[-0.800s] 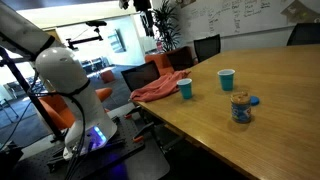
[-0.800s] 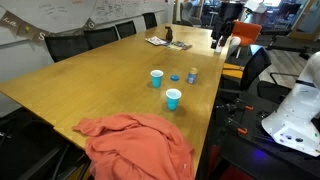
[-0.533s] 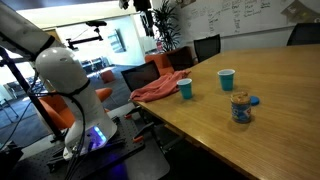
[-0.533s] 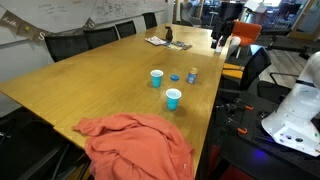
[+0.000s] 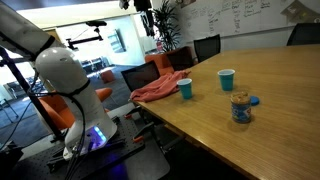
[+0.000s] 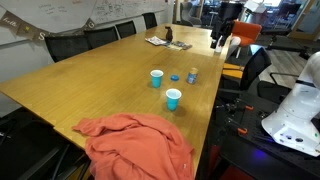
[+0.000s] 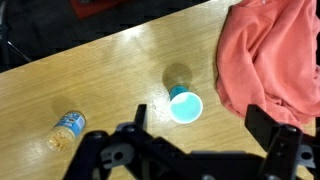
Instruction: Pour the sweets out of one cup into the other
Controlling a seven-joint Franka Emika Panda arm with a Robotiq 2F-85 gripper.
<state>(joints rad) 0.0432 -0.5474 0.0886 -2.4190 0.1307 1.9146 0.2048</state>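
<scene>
Two blue cups stand on the wooden table. One cup is next to the red cloth, and the other cup is further in on the table. The wrist view shows only the cup by the cloth, seen from above; I cannot tell its contents. My gripper is open and empty, high above that cup. It also shows in both exterior views, well above the table edge.
A small jar of peanut butter stands near the cups with a blue lid beside it. A red cloth lies at the table edge. Office chairs line the table.
</scene>
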